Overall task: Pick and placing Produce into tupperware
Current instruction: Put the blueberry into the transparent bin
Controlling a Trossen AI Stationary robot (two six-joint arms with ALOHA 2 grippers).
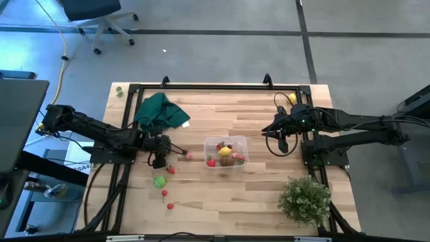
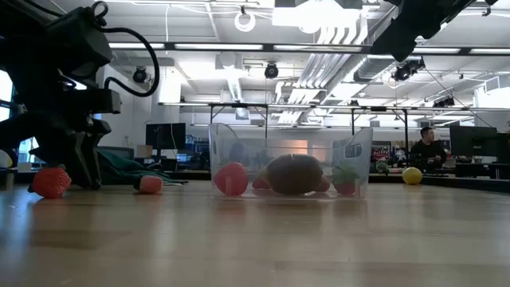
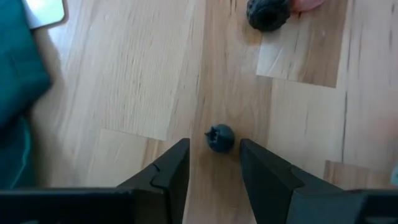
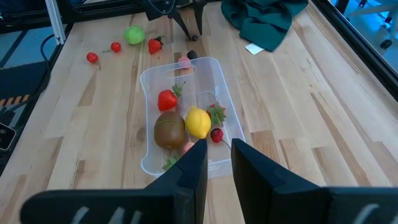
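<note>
Beside the tub [image 1: 226, 152], left gripper [image 3: 214, 163] parted around a small dark berry [image 3: 219, 137], not clamped; right gripper [image 4: 215, 163] raised, slightly parted, holding nothing.

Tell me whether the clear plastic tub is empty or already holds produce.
Partly filled. The clear rectangular plastic tub holds a yellow lemon, a brown kiwi and a red strawberry; other pieces lie outside on the wooden table.
</note>
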